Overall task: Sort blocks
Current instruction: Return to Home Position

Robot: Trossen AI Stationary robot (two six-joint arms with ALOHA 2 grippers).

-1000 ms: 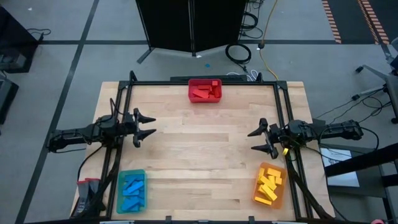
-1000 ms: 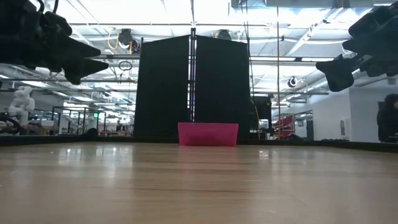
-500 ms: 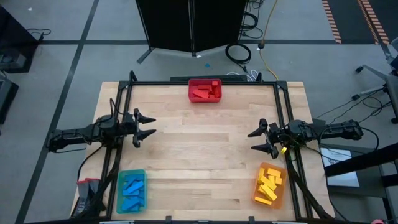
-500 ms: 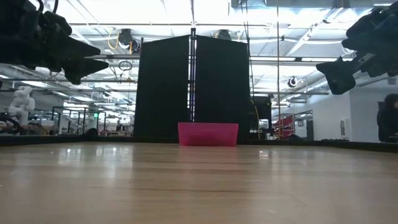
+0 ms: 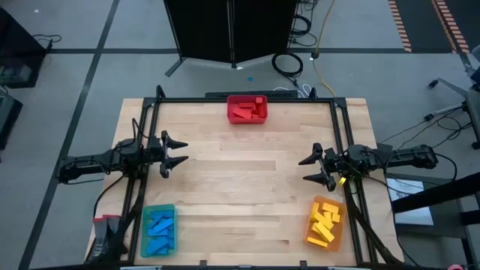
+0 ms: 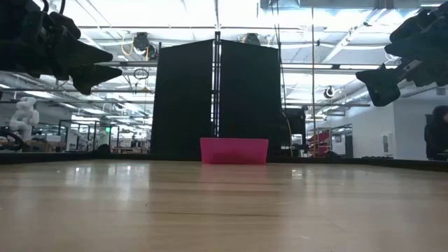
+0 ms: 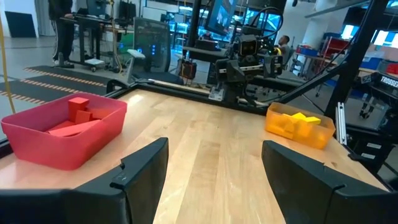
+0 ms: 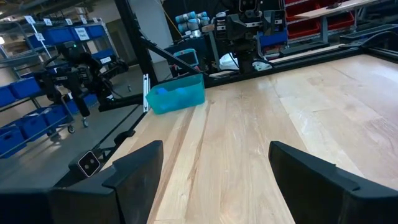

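Note:
The blocks lie sorted in three bins. Red blocks [image 5: 247,111] fill the red bin [image 5: 247,118] at the table's far edge. Blue blocks [image 5: 160,229] fill the blue-green bin [image 5: 144,234] at the near left. Yellow blocks [image 5: 324,221] fill the orange bin [image 5: 335,238] at the near right. My left gripper [image 5: 182,151] hovers open above the table's left side. My right gripper [image 5: 305,169] hovers open above the right side. Neither holds anything. No loose block shows on the tabletop.
A black metal frame [image 5: 247,100] runs around the wooden table's far and side edges. The bare wooden middle of the table [image 5: 247,180] lies between the two grippers. A tall black panel [image 6: 217,98] stands behind the red bin.

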